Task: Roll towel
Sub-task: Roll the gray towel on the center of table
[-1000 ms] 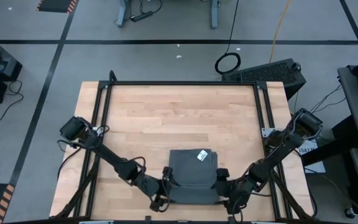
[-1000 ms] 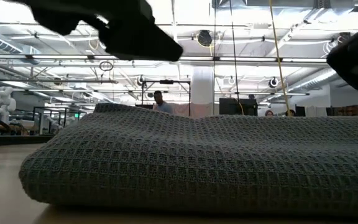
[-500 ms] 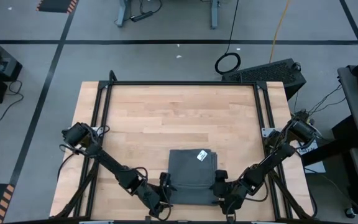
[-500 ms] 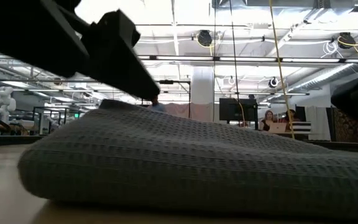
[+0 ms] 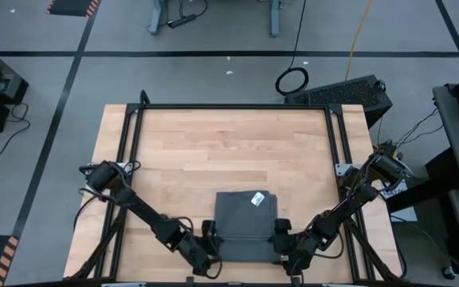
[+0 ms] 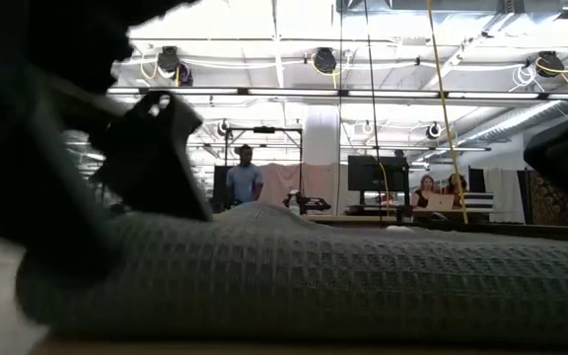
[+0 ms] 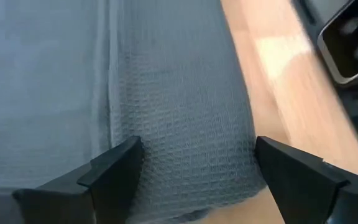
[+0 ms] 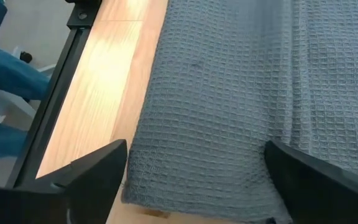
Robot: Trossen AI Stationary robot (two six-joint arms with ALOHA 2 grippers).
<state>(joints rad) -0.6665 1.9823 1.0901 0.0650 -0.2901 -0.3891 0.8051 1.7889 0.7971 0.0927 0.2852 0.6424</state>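
We see the folded towel (image 5: 245,226) lying near the wooden table's (image 5: 213,151) front edge. Our left gripper (image 7: 194,165) and right gripper (image 8: 194,171) straddle its near corners, fingers spread, grasping nothing. Black frame rails (image 5: 130,151) flank the table.

Both arms are dark, nearly black, built of slim jointed links with rounded motor housings at shoulders and elbows. Thin black cables loop beside the left arm (image 5: 146,219) and the right arm (image 5: 349,203). The fingers (image 7: 114,171) are matte black, flat, wedge-shaped blades with angular, bevelled edges.
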